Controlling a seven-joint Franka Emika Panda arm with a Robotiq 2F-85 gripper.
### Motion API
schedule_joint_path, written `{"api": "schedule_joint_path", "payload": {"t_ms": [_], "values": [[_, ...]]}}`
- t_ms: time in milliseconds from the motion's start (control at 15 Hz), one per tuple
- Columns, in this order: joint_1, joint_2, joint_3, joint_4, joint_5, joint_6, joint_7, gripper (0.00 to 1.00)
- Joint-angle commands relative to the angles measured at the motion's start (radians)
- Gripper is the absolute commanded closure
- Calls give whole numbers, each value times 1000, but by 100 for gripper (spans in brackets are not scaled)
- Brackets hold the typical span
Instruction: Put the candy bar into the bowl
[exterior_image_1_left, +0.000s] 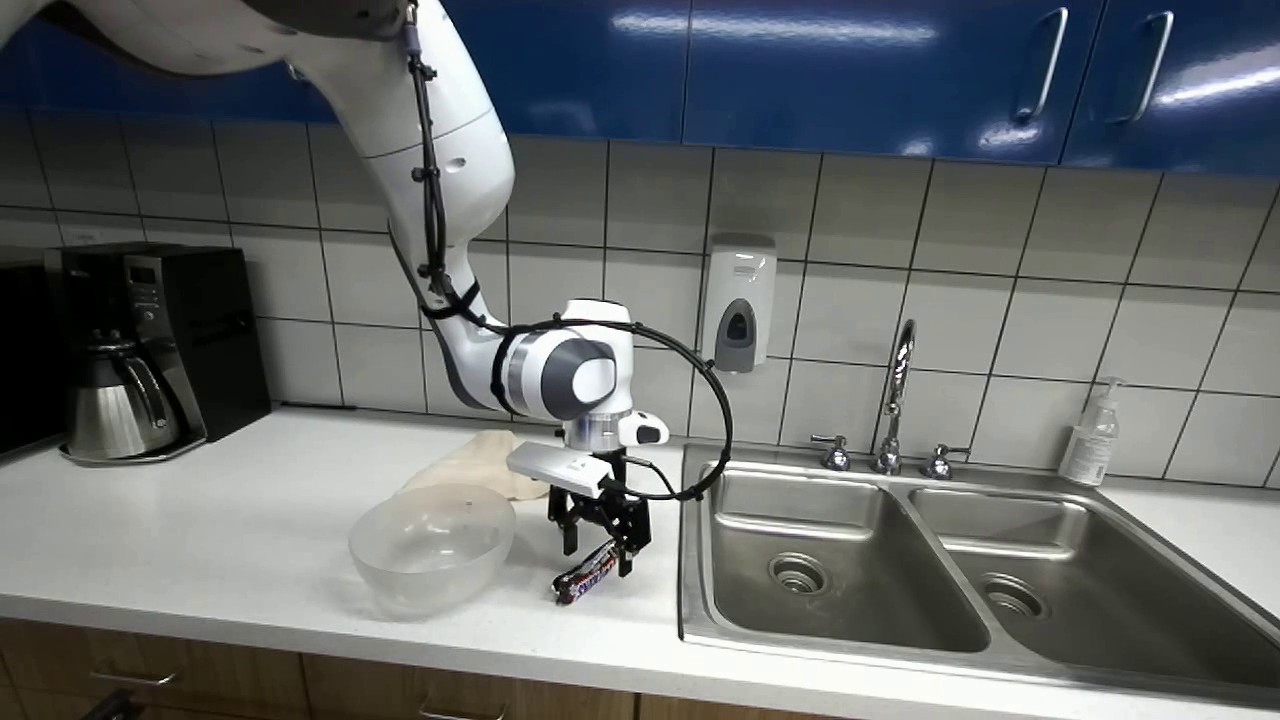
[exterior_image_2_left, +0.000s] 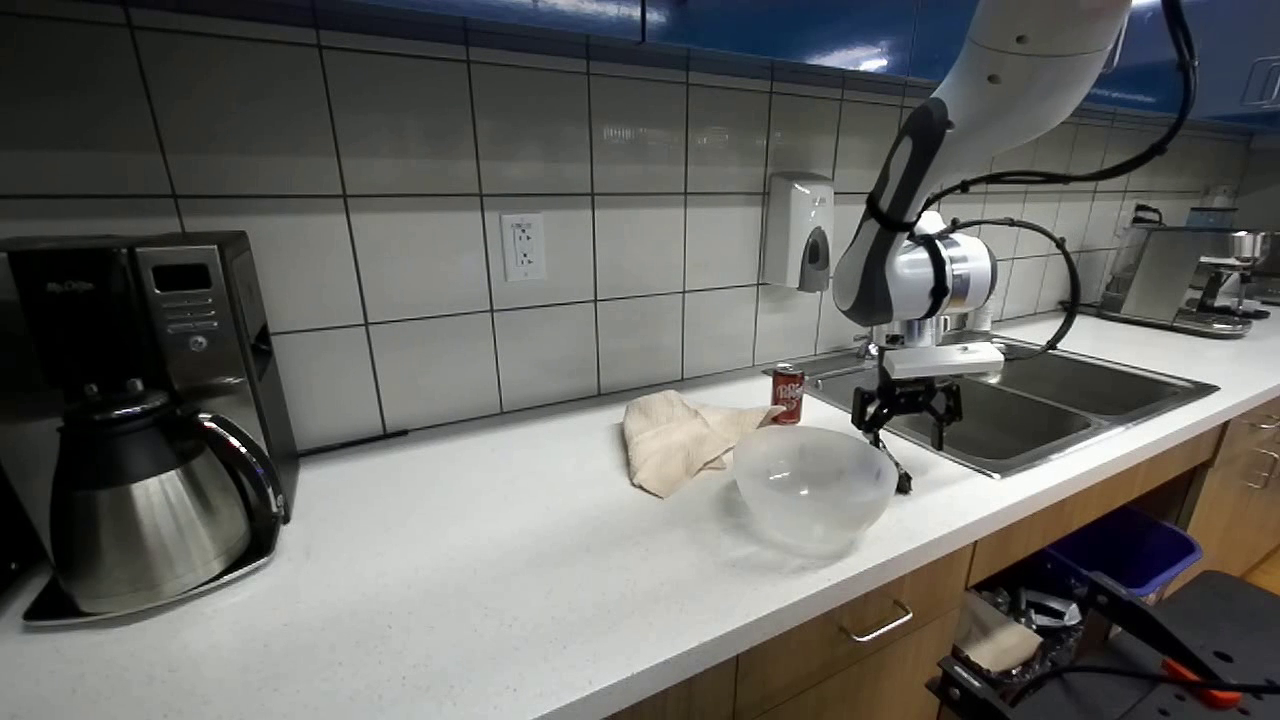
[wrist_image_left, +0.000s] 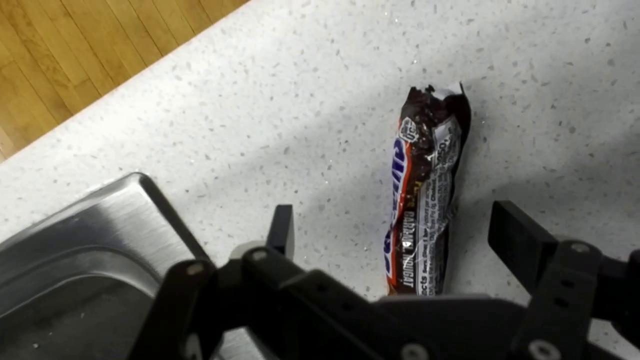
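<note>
Where the pincer (wrist_image_left: 397, 230) gapes, a crinkled brown candy bar (wrist_image_left: 426, 200) lies.

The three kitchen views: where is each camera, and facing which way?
Exterior view: before the white counter, facing pale tiled wall; white robot arm shows.
Exterior view: near the black coffee maker, looking along the counter; arm shows.
Wrist view: on the arm, facing down over brown wrapped candy bar; black gripper shows.
Both exterior views share the round translucent bowl.
</note>
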Motion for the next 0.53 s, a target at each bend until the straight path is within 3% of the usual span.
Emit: {"api": "schedule_joint_path", "payload": {"t_ms": [0,467], "values": [[-2,39,11,59,-4,-32,20,0],[-16,90,19,121,6,-37,13,0]]}}
